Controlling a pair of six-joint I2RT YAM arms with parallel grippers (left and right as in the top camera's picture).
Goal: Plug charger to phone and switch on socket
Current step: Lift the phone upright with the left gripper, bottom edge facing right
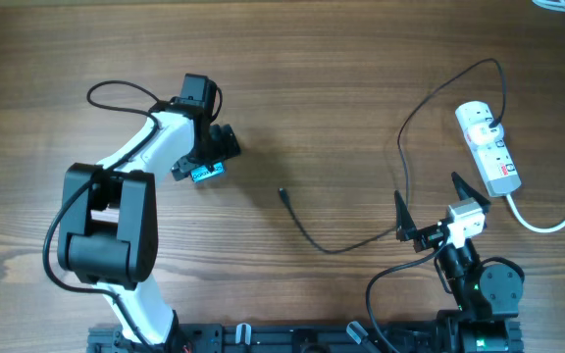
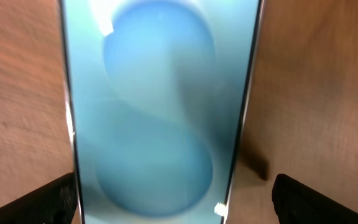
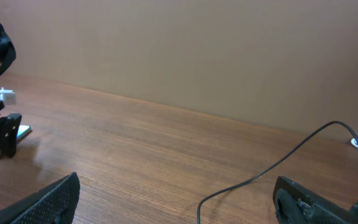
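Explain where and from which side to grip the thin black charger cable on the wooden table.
Grip the thin black charger cable just behind its small plug tip, descending from above, fingers straddling it crosswise: it lies flat on the wooden table, that end free.

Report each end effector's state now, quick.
Left end effector: open, straddling the teal-screened rectangular smartphone, not clamped on it.
Right end effector: open, holding nothing.
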